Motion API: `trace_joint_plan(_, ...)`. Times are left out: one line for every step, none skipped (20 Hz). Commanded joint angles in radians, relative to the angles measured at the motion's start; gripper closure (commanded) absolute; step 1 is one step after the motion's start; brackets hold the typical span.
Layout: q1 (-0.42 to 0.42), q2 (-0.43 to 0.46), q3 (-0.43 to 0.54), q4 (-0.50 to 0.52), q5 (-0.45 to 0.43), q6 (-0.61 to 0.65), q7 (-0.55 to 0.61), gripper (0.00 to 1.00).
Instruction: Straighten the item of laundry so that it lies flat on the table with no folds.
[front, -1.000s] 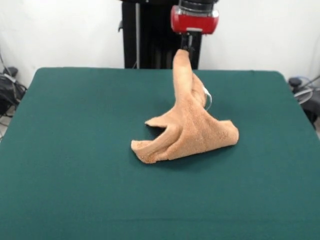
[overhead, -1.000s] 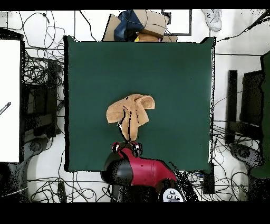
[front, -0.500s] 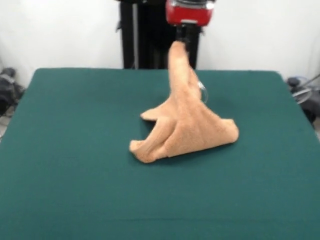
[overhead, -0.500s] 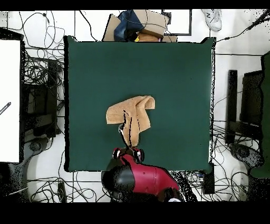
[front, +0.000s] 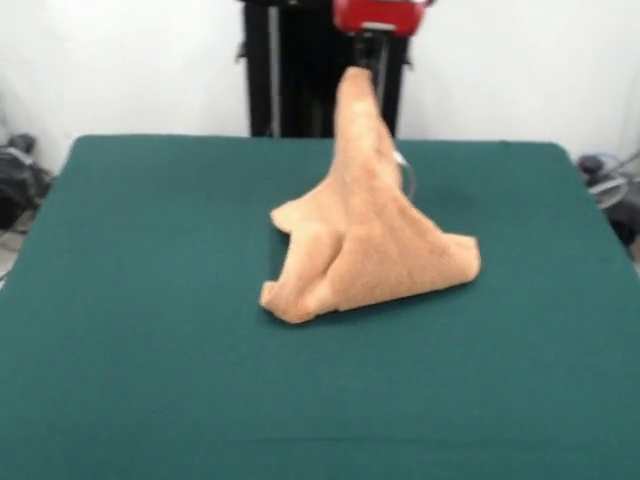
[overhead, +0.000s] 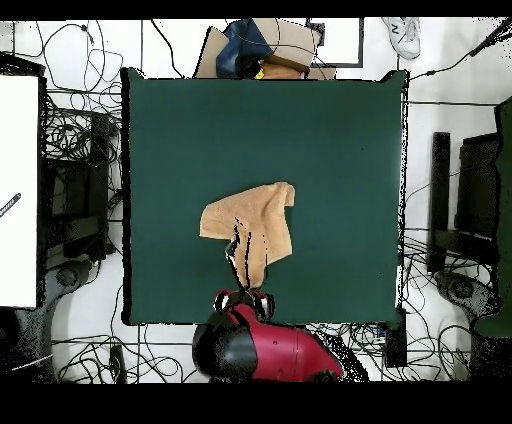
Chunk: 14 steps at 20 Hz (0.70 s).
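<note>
The item of laundry (front: 370, 250), a light orange-brown terry towel, rises in a tent shape from the dark green table (front: 150, 350). One corner is pulled up high while the lower part rests bunched and folded on the cloth. My gripper (front: 368, 62) is shut on that raised corner at the top of the front view, under the red wrist. A small white tag (front: 405, 178) hangs on the towel's right side. In the overhead view the towel (overhead: 255, 225) stretches from the table's middle toward the gripper (overhead: 245, 292) near the bottom edge.
Cables, dark boxes and a monitor surround the table (overhead: 330, 140) on the floor in the overhead view. A cardboard box (overhead: 265, 45) with other items lies beyond the top edge. The robot's black pedestal (front: 285, 70) stands behind the table.
The gripper has risen and drawn back toward the robot's base with the towel corner. The towel is stretched taller and its lower part has dragged slightly after it.
</note>
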Motion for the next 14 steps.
trace_joint_plan(-0.003, -0.001, -0.006, 0.086, -0.036, -0.068, 0.188, 1.00)
trace_joint_plan(0.003, 0.008, -0.012, 0.089, -0.039, -0.082, 0.194, 1.00)
trace_joint_plan(0.011, 0.023, -0.021, 0.093, -0.044, -0.105, 0.198, 1.00)
trace_joint_plan(0.014, 0.037, -0.027, 0.099, -0.049, -0.129, 0.203, 1.00)
trace_joint_plan(0.021, 0.055, -0.037, 0.103, -0.055, -0.155, 0.207, 1.00)
trace_joint_plan(0.030, 0.071, -0.049, 0.108, -0.061, -0.182, 0.213, 1.00)
trace_joint_plan(0.045, 0.094, -0.067, 0.112, -0.066, -0.214, 0.219, 1.00)
trace_joint_plan(0.058, 0.120, -0.085, 0.117, -0.072, -0.251, 0.222, 1.00)
trace_joint_plan(0.072, 0.148, -0.104, 0.121, -0.077, -0.291, 0.226, 1.00)
trace_joint_plan(0.083, 0.172, -0.121, 0.127, -0.084, -0.326, 0.227, 1.00)
trace_joint_plan(0.093, 0.195, -0.138, 0.135, -0.089, -0.365, 0.230, 1.00)
trace_joint_plan(0.100, 0.209, -0.151, 0.144, -0.094, -0.392, 0.232, 1.00)
trace_joint_plan(0.106, 0.219, -0.161, 0.155, -0.096, -0.413, 0.231, 1.00)
trace_joint_plan(0.111, 0.223, -0.171, 0.166, -0.097, -0.430, 0.231, 1.00)
